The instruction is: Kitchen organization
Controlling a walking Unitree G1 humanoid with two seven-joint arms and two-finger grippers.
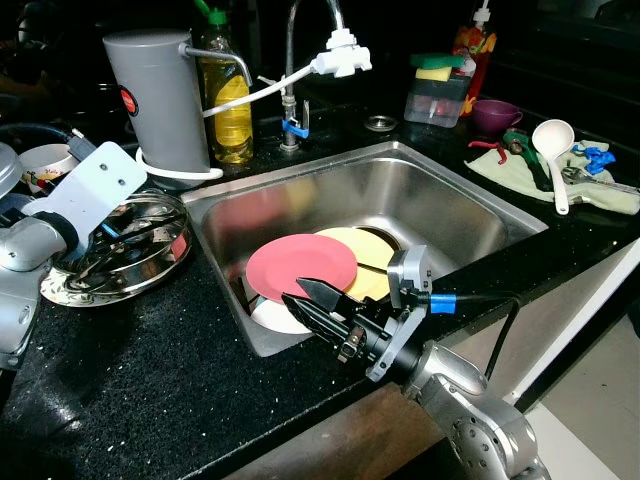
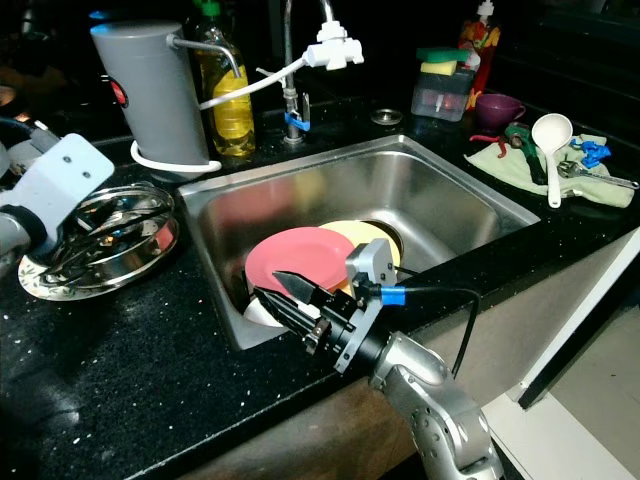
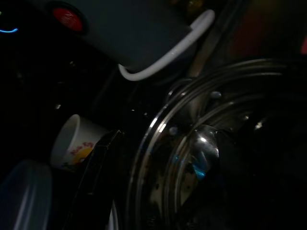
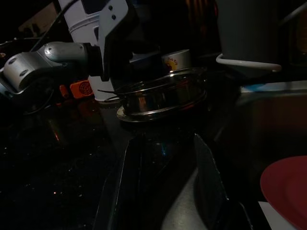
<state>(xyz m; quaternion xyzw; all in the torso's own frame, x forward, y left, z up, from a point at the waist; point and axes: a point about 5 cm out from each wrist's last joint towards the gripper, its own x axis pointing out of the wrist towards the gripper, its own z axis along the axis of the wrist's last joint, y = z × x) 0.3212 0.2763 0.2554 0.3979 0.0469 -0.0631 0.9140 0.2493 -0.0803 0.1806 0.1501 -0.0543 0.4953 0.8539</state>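
Note:
A red plate and a yellow plate lie in the steel sink, with a white dish under the red one. My right gripper hovers open at the sink's front left corner, just over the red plate's near edge, and holds nothing. A round steel dish sits on the black counter left of the sink. My left gripper reaches over that dish, its thin black fingers apart near the rim.
Behind the sink stand a grey water filter, a yellow bottle, the faucet and a sponge holder. A purple cup, a white ladle and a green cloth lie at the right. A small printed cup stands far left.

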